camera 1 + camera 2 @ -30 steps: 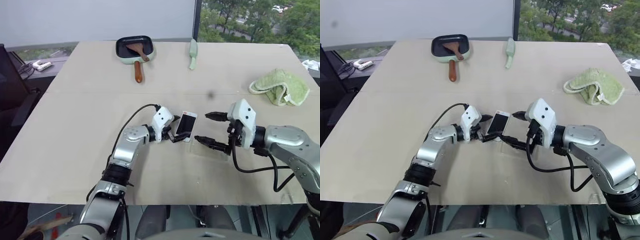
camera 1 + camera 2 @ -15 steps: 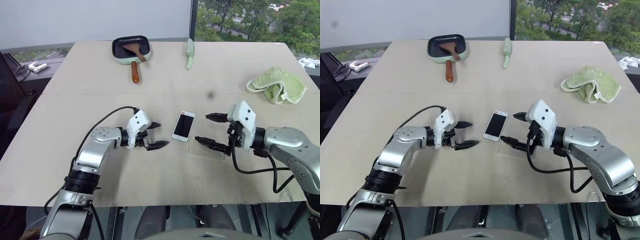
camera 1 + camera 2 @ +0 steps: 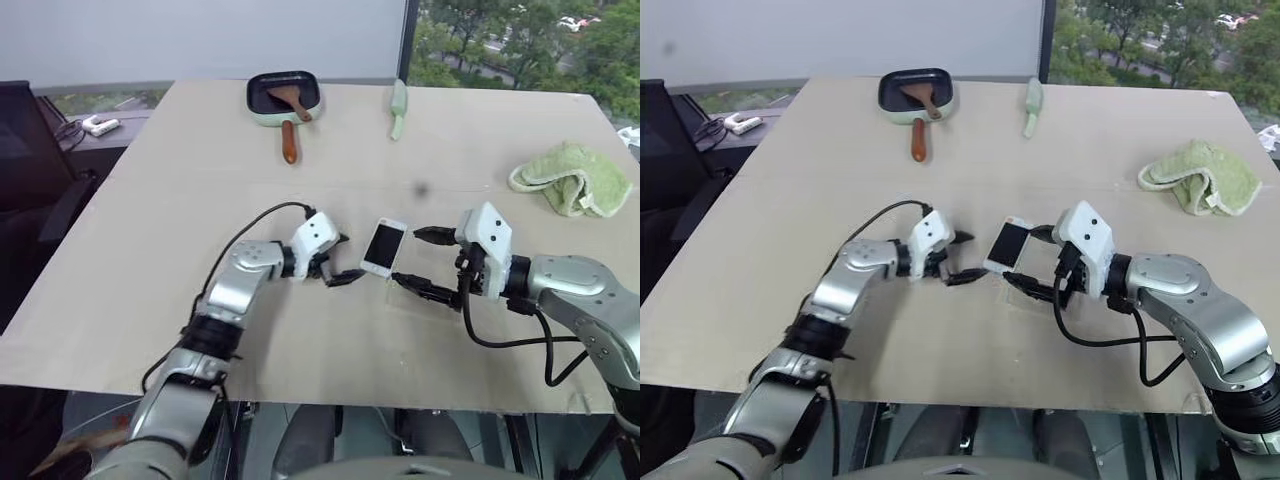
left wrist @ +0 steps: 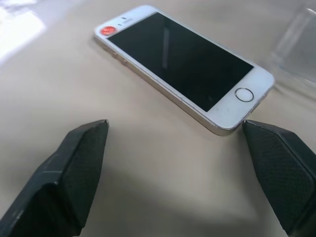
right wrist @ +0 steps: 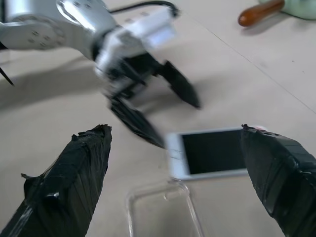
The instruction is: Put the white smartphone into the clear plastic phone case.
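Two grippers flank the phone (image 3: 384,247), which lies flat, screen up, on the table (image 3: 200,200). Left gripper (image 3: 345,262): jaws wide apart, empty, one fingertip (image 4: 276,158) just beside the phone's home-button corner. Right gripper (image 3: 418,262): jaws wide apart, empty, hanging over the case (image 5: 163,210). Case: flat on the table, empty, just beside the phone on the near side. Far edge: pan (image 3: 283,97) with a spatula; cloth (image 3: 572,180) far right
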{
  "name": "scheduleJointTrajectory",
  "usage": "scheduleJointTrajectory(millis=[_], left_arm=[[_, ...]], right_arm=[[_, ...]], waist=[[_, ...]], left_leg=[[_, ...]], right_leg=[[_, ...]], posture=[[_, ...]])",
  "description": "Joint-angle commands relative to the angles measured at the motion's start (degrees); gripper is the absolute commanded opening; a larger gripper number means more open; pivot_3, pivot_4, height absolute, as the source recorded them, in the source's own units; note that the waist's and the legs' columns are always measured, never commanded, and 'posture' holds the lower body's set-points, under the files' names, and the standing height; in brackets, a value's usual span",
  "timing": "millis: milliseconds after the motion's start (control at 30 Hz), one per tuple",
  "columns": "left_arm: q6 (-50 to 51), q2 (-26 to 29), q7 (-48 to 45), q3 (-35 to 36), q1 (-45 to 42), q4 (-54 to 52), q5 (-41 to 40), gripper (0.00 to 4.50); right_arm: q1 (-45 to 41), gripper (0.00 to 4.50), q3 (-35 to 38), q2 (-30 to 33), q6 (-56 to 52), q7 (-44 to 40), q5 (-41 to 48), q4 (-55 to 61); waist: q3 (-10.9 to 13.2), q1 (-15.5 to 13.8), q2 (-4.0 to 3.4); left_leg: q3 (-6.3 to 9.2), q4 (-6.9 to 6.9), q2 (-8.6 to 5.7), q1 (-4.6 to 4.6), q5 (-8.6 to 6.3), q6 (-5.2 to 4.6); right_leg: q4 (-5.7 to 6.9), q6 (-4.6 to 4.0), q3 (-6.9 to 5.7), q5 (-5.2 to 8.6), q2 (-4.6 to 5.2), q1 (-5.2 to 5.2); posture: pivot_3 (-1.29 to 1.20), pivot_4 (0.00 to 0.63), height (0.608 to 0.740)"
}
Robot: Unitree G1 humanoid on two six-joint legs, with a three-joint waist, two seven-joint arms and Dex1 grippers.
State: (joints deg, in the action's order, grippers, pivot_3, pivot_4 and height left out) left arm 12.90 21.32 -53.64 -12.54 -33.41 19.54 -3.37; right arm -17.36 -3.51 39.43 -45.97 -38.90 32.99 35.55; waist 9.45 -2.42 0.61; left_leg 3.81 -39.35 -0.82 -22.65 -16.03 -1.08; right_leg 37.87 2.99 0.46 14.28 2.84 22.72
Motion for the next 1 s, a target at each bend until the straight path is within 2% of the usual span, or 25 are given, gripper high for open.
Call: scheduleJointTrajectory(millis=[33, 233, 633, 733, 867, 1000], left_arm=[[-1.83, -2.73, 4.92, -0.56, -2.69, 4.42, 2.39, 4.5], [-2.77, -7.06, 8.59, 0.08, -4.22, 7.3, 2.46, 4.5], [0.07, -16.03, 16.1, 3.16, -5.15, 6.38, -0.01, 4.5], [1.6, -17.34, 16.14, 5.75, -6.29, 5.04, -2.95, 4.5], [4.85, -11.89, 7.98, 6.36, -4.34, -2.07, -7.21, 4.5], [11.26, -0.38, -2.77, 8.28, 0.37, -14.11, -13.57, 4.5]], right_arm=[[-0.76, 4.42, 1.44, 0.37, -0.34, 0.69, 0.51, 2.19], [-0.97, 4.42, 0.9, 2.81, -4.06, 3.94, -3.05, -0.16], [-3.26, 4.42, 1.08, 1.67, -8.03, 8.29, -5.27, -2.33], [-4.34, 4.42, 1.22, 0.24, -9.42, 10.0, -5.39, -2.71], [-6.36, 4.42, 0.65, -3.97, -11.53, 13.85, -6.17, -3.37], [-7.74, 4.42, -0.77, -7.96, -12.19, 16.81, -7.45, -4.42]], waist=[[0.0, 0.28, 0.0], [0.0, 0.73, 0.0], [0.01, 1.6, 0.01], [0.02, 1.7, 0.02], [0.02, 2.54, 0.01], [0.03, 3.52, -0.01]], left_leg=[[-0.02, 0.0, -0.02, 0.01, 0.0, -0.01], [-0.06, 0.08, -0.05, 0.03, 0.0, -0.01], [-0.06, 0.13, -0.04, 0.0, 0.0, -0.01], [-0.09, 0.16, -0.03, -0.09, 0.0, 0.0], [-0.15, 0.21, 0.0, -0.1, 0.01, 0.01], [-0.26, 0.44, 0.06, -0.1, 0.14, 0.23]], right_leg=[[0.01, 0.01, 0.04, 0.0, 0.0, 0.0], [0.01, 0.03, 0.06, -0.02, -0.01, 0.04], [0.0, 0.05, 0.07, -0.02, 0.0, 0.09], [0.02, 0.06, 0.08, -0.02, -0.01, 0.23], [0.06, 0.05, 0.16, -0.02, -0.05, 0.31], [0.1, 0.04, 0.37, -0.02, -0.08, 0.52]], posture=[[0.0, 0.15, 0.74], [0.0, 0.15, 0.74], [0.0, 0.15, 0.74], [0.0, 0.15, 0.74], [0.0, 0.15, 0.74], [0.0, 0.15, 0.74]])
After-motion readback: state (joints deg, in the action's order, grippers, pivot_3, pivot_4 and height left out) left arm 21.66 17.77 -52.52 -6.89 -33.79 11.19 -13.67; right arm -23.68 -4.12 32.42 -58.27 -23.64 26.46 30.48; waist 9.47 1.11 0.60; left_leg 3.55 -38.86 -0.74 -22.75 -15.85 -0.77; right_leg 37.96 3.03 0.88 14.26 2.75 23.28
